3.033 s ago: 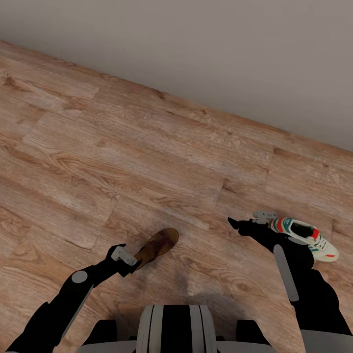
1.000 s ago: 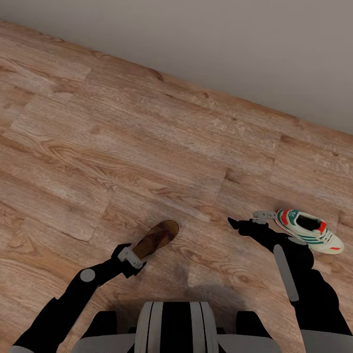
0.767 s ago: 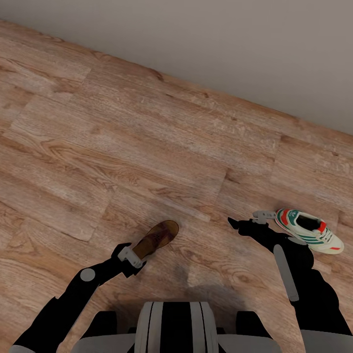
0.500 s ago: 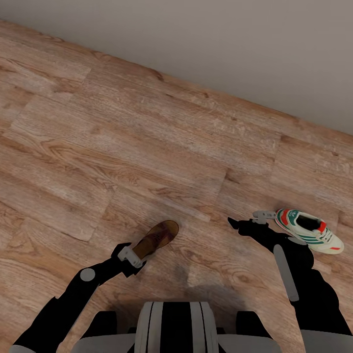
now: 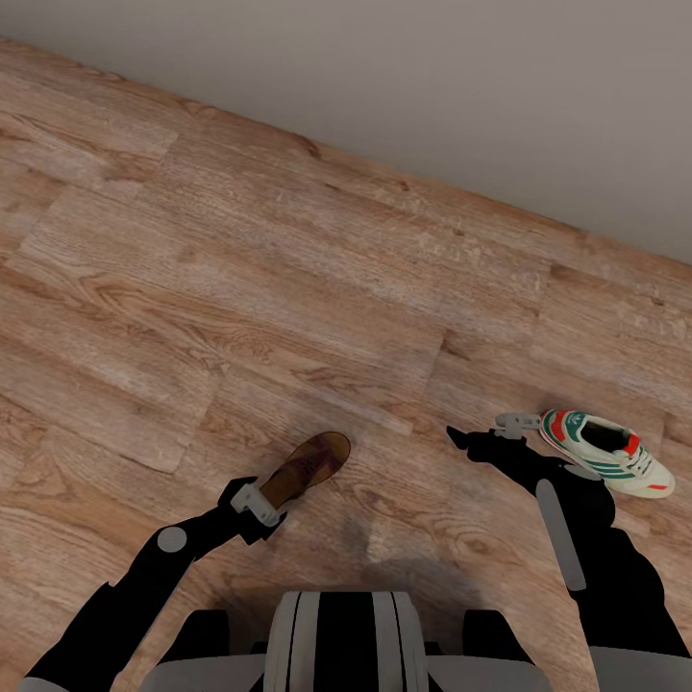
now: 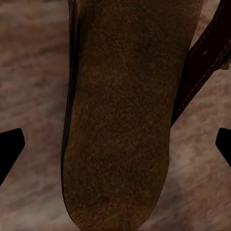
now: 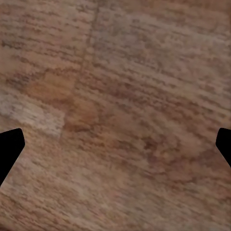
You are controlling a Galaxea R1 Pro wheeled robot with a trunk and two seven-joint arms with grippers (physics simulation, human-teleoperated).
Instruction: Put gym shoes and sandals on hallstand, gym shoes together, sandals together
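Observation:
One dark brown sandal (image 5: 309, 464) lies on the corridor floor (image 5: 240, 288), toe pointing away from me. My left gripper (image 5: 258, 504) is at its heel end and open. In the left wrist view the sandal's tan footbed (image 6: 120, 110) runs between the wide-apart black fingertips (image 6: 9, 154). One white gym shoe (image 5: 607, 459) with green stripes lies on the floor at the right, just beside my right forearm. My right gripper (image 5: 461, 438) is to the left of that shoe, open over bare planks (image 7: 125, 106). The hallstand is out of view.
A plain grey wall (image 5: 432, 86) runs diagonally across the top of the head view, meeting the wood floor. My base (image 5: 341, 639) is at the bottom edge. Open planks stretch to the left and ahead.
Compared with 3 s ago the head view has shifted slightly and my left gripper sits closer to the sandal's heel. Over the last second nothing has moved.

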